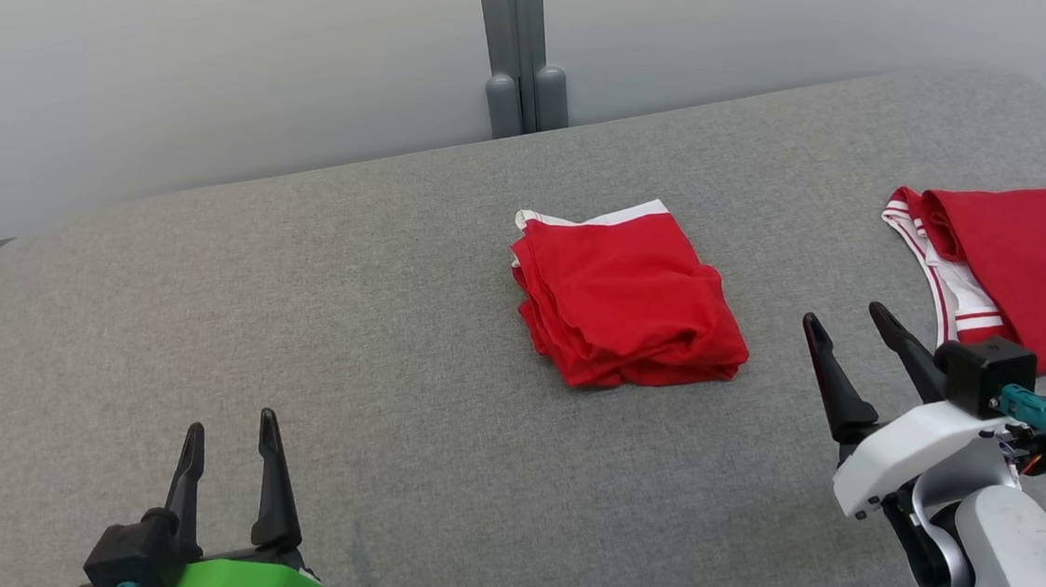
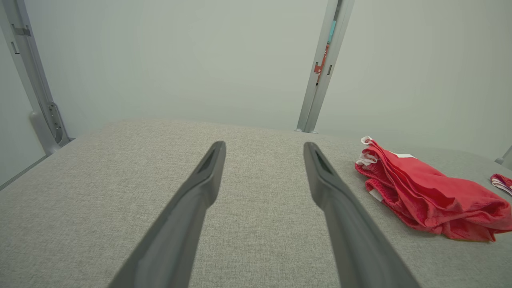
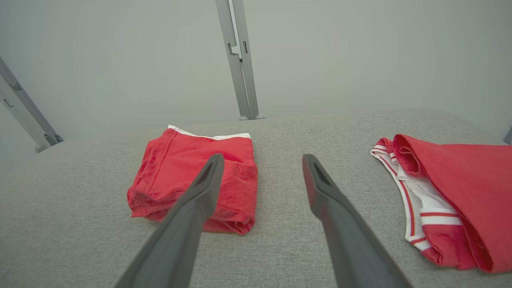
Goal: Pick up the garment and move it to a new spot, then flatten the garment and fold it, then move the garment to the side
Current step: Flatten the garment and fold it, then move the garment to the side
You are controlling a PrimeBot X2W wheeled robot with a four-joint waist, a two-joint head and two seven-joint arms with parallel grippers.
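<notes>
My left claw [image 1: 231, 422] wide, empty; right claw [image 1: 843, 312] same. Red garment [image 1: 622, 300] ahead between them, nearer right, looks folded. Next, likely: grip near edge, shift aside.

folded garment [image 1: 625, 304]: red, white band | second garment [image 1: 1035, 276]: red, red-white stripes | table [image 1: 300, 302]: grey

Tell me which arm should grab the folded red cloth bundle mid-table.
Right, probably. The open right gripper sits closer to the folded red cloth bundle, just ahead of its fingers; the open left gripper is farther, the bundle off to its side.
</notes>
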